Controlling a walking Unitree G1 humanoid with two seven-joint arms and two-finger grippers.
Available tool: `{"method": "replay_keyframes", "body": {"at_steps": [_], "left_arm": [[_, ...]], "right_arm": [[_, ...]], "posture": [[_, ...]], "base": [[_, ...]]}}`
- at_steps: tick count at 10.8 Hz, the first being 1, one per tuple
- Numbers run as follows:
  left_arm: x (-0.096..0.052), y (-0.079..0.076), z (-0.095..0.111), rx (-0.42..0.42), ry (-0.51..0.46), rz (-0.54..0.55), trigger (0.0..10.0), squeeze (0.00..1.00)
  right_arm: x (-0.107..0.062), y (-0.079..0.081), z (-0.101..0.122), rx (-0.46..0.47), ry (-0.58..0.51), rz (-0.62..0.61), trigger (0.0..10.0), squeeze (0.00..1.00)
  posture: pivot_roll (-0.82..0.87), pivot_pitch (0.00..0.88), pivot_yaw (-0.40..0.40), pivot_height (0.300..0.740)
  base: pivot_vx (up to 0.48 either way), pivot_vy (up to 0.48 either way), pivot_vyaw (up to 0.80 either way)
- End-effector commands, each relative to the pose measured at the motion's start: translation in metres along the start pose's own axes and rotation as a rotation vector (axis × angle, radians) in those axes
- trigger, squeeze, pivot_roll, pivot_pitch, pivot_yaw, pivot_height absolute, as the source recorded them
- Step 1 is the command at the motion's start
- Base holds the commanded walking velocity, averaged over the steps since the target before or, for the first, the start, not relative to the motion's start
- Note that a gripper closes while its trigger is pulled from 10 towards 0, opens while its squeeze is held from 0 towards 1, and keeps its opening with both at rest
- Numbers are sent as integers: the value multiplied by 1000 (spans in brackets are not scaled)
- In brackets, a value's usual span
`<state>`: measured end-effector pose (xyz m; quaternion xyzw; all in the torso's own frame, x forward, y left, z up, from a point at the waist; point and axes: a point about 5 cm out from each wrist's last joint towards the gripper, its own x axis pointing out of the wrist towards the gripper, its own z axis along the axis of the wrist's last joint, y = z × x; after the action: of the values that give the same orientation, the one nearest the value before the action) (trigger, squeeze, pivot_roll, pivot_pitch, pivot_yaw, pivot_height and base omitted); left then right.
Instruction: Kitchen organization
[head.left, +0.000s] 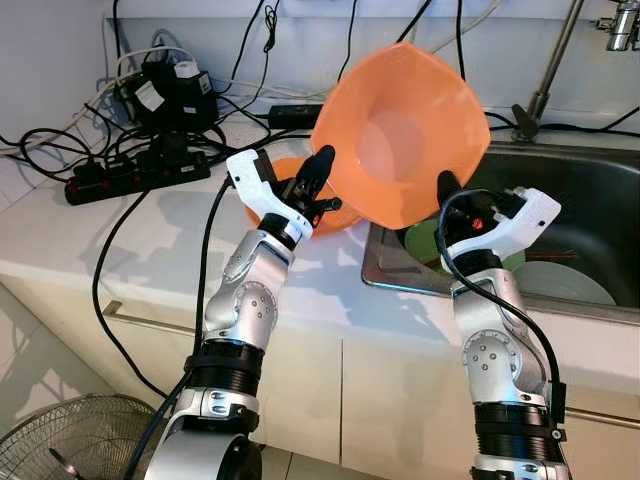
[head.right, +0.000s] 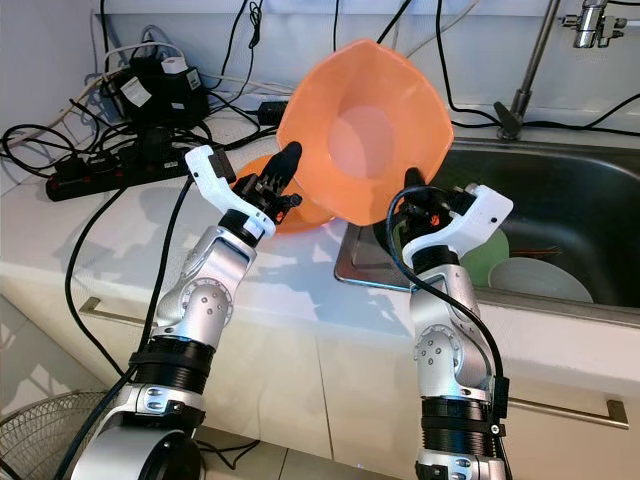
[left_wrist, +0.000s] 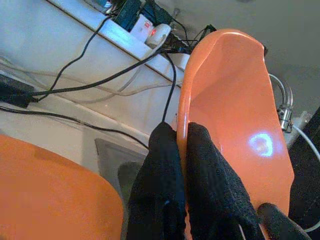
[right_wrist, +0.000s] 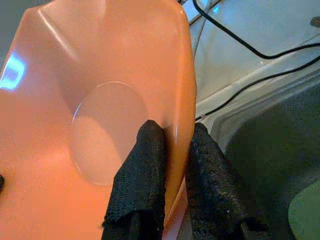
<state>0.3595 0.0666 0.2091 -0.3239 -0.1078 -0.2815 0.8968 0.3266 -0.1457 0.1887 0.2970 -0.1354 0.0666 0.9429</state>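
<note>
While tipped on edge above the counter (head.left: 60, 230) beside the sink (head.left: 590, 200), a large glossy orange bowl (head.left: 400, 140) is held aloft, its hollow inside facing the camera. Its rim is pinched by both the left gripper (head.left: 322, 182) and right gripper (head.left: 447, 197), each closed on it. Beneath it, what seems a second orange bowl (head.left: 300, 215) is seen on the counter.

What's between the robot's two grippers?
The big orange bowl, tipped up, each gripper pinching its rim: left gripper, right gripper. The left eye view shows it.
</note>
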Motion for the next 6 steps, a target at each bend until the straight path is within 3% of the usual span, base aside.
{"method": "replay_keyframes", "body": {"at_steps": [1, 6], "left_arm": [[2, -18, -23, -9, 80, -61, 10000, 1000], [-5, -23, -36, 74, 179, -113, 10000, 1000]], "right_arm": [[4, 7, 3, 3, -2, 18, 0, 0], [6, -2, 11, 97, -44, -61, 0, 0]], "posture": [[-4, 0, 87, 740], [0, 0, 89, 740]], "base": [[0, 0, 0], [0, 0, 0]]}}
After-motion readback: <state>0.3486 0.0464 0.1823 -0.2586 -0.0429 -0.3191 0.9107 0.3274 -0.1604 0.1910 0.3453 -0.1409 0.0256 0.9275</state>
